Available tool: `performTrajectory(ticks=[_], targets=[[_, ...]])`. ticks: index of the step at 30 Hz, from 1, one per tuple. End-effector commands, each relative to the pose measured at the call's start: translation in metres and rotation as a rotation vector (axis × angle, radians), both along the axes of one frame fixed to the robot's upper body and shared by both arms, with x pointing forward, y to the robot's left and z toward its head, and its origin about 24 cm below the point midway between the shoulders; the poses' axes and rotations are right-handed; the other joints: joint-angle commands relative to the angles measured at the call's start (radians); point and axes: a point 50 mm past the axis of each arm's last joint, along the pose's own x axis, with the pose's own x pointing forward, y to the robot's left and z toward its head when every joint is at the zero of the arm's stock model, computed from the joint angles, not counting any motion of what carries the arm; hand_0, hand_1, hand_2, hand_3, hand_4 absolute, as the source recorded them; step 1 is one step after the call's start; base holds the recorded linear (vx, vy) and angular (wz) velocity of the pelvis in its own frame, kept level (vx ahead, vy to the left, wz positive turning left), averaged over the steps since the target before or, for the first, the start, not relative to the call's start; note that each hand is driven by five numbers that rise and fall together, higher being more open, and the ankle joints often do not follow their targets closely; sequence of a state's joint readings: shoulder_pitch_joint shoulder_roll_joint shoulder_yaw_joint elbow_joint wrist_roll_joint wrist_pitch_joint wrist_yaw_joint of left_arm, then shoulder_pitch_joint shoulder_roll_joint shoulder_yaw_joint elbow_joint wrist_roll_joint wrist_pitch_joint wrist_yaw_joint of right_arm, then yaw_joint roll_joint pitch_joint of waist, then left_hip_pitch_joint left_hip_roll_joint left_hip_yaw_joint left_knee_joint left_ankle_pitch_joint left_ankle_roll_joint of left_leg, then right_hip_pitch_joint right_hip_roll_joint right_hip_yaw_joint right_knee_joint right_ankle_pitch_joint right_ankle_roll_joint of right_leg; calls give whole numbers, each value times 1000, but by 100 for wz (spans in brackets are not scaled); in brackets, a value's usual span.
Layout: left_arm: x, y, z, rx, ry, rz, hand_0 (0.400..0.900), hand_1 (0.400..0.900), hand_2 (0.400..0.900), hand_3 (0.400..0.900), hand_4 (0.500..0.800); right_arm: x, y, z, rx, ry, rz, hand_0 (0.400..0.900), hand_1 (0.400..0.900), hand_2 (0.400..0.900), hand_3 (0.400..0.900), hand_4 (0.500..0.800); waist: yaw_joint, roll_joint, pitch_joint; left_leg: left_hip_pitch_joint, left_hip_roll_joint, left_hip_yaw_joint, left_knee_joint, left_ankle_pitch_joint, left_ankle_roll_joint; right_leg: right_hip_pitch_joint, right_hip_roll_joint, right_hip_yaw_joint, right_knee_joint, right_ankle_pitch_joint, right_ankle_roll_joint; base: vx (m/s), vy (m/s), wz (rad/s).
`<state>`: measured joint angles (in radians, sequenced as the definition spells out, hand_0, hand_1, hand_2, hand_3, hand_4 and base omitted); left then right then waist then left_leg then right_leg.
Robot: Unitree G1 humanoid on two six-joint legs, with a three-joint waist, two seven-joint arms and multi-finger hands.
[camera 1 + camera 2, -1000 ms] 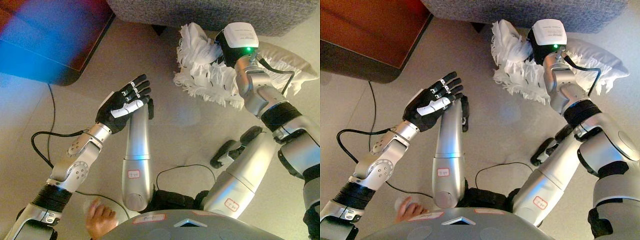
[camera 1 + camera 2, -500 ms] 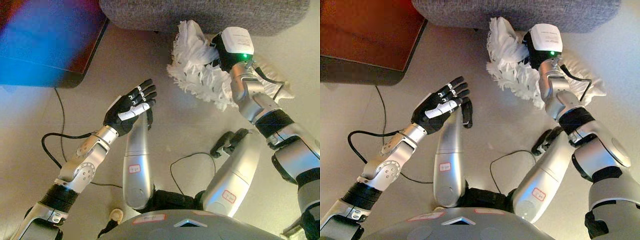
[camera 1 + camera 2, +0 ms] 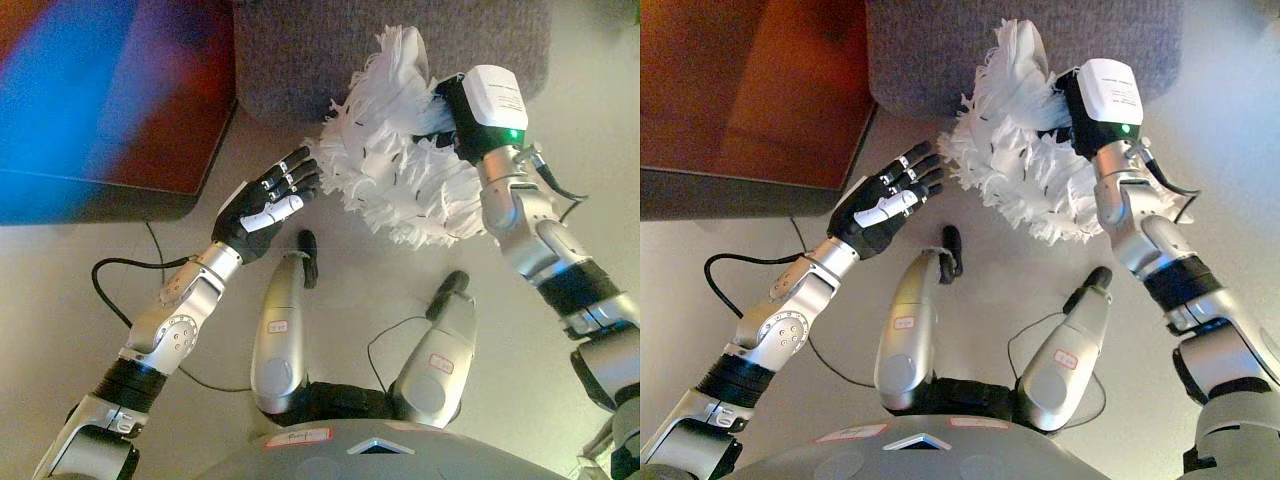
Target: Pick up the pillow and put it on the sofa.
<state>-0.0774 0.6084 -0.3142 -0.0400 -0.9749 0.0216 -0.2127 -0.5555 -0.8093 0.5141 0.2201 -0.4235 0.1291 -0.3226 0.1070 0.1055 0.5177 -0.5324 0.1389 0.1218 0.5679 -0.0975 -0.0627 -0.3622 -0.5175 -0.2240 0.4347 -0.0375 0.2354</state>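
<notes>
Your left hand (image 3: 262,205) had its fingers spread, just beside the white fringed pillow (image 3: 395,175), which sat before the grey sofa (image 3: 330,50); right hand fingers closed, gripping the pillow.

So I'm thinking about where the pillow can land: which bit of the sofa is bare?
The grey sofa seat shows bare to the left of the white fringed pillow and above the left hand. The middle is crowded by the pillow's fringe. The dark red table borders the sofa's left.
</notes>
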Motion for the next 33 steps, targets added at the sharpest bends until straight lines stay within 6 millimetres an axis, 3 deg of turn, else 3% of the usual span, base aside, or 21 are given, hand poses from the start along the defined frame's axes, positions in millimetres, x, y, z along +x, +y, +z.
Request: performTrajectory(ticks=[1, 4, 9, 15, 23, 28, 33], targets=[[-7, 0, 15, 41, -85, -63, 900, 900, 900, 900, 800, -18, 5, 105, 64, -474, 138, 400, 400, 400, 400, 500, 22, -47, -136, 207, 17, -55, -197, -11, -12, 59, -59, -39, -254, 311, 8, 174, 76, -19], [-14, 7, 3, 70, -29, -58, 900, 900, 900, 900, 800, -25, -3, 94, 82, -426, 126, 400, 400, 400, 400, 500, 34, -65, -196, 302, -1, -44, -309, 4, 1, 161, -49, -76, -354, 357, 24, 200, 77, -19], [-26, 21, -16, 114, 61, -28, 900, 900, 900, 900, 800, -36, -9, 83, 107, -366, 129, 400, 400, 400, 400, 500, 40, -92, -293, 412, -44, -37, -465, 34, 31, 220, -23, -83, -417, 416, 26, 204, 46, -12], [-33, 29, -24, 125, 97, -25, 900, 900, 900, 900, 800, -37, -21, 95, 44, -366, 134, 400, 400, 400, 400, 500, 53, -114, -366, 487, -54, -22, -607, 73, 43, 231, 7, -105, -441, 465, 26, 83, 6, 0], [-45, 40, -34, 168, 142, -49, 900, 900, 900, 900, 800, -21, -47, 127, -117, -311, 100, 400, 400, 400, 400, 500, 102, -179, -405, 505, -30, -43, -641, 85, 29, 259, 40, -138, -459, 471, 26, 54, -73, 12], [-46, 49, -28, 230, 124, -78, 900, 900, 900, 900, 800, -4, -67, 138, -198, -241, -7, 400, 400, 400, 400, 500, 153, -240, -393, 484, -8, -67, -645, 100, 9, 292, 64, -186, -485, 480, 26, 26, -178, 28], [-44, 55, -22, 280, 105, -95, 900, 900, 900, 900, 800, 8, -84, 147, -222, -202, -120, 400, 400, 400, 400, 500, 207, -272, -362, 468, 12, -98, -644, 110, -10, 332, 83, -240, -497, 475, 26, 58, -166, 28]])
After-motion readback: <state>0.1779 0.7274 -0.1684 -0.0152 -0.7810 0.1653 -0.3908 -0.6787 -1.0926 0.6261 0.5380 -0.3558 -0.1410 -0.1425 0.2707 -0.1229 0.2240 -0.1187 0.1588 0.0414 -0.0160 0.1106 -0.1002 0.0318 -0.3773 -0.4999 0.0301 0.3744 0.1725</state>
